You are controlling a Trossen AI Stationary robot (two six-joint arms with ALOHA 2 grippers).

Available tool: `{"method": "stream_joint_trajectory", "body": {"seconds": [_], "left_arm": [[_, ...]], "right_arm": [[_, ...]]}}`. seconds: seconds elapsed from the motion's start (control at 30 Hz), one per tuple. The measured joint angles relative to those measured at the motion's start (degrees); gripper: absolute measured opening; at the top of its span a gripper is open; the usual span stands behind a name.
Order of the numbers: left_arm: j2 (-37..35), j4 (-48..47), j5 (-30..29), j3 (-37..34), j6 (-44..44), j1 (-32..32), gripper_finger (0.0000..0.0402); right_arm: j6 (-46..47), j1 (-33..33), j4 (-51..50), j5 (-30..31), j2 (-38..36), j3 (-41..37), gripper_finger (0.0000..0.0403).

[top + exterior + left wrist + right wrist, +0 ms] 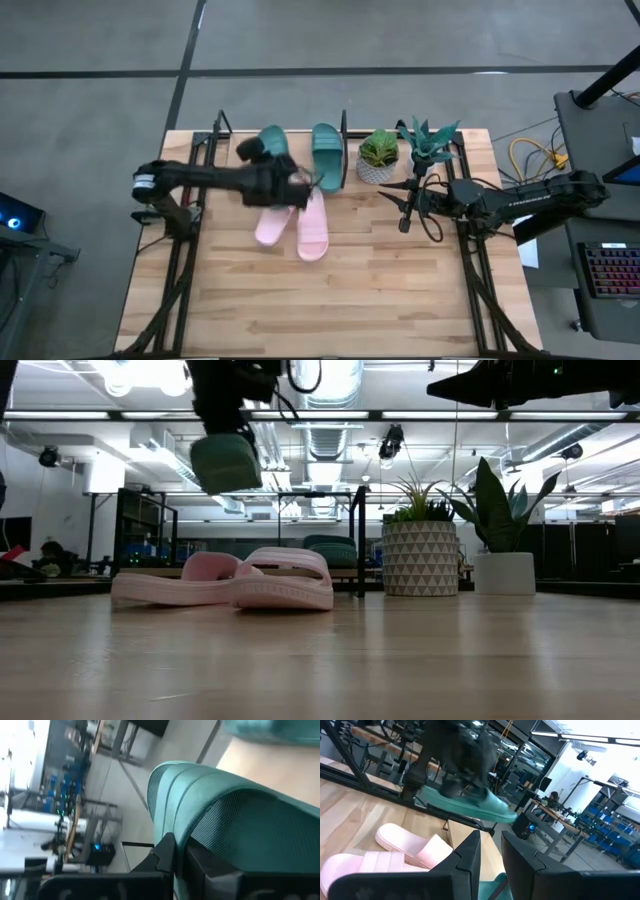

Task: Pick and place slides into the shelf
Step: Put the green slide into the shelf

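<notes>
Above table, left gripper (262,160) clamps teal slide (272,143).

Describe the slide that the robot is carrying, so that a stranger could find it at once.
Look at the shelf at the table's far edge. Just before it, the left hand holds a teal slide in the air. The other teal slide lies on the shelf; the pink slides lie on the table.

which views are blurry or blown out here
Left wrist view: background soft, the held teal slide clear, the windows blown white. Right wrist view: the left gripper blurred. Low view: ceiling lights glare. High view: even, sharp but for the blurred left gripper and its slide.
</notes>
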Motion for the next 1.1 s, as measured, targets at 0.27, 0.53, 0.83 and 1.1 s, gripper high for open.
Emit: {"method": "stream_joint_trajectory", "body": {"seconds": [0.27, 0.53, 0.83, 1.1], "left_arm": [[1.2, 29.8, 3.6, 0.0, 32.0, 9.9, 0.0], [1.4, 34.3, 4.5, -0.8, 36.8, 15.3, 0.0], [1.4, 44.3, 6.0, -10.0, 39.4, 17.5, 0.0], [2.5, 58.1, 8.0, -16.0, 44.1, 18.4, 0.0]], "right_arm": [[-0.9, 0.0, 0.0, 0.0, 0.0, 0.0, 0.0068], [-0.9, 0.0, -0.5, 0.0, 0.0, 0.0, 0.0068], [-0.9, 0.0, -0.5, 0.0, 0.0, 0.0, 0.0068], [-1.0, 0.0, -0.4, 0.0, 0.0, 0.0, 0.0068]]}}
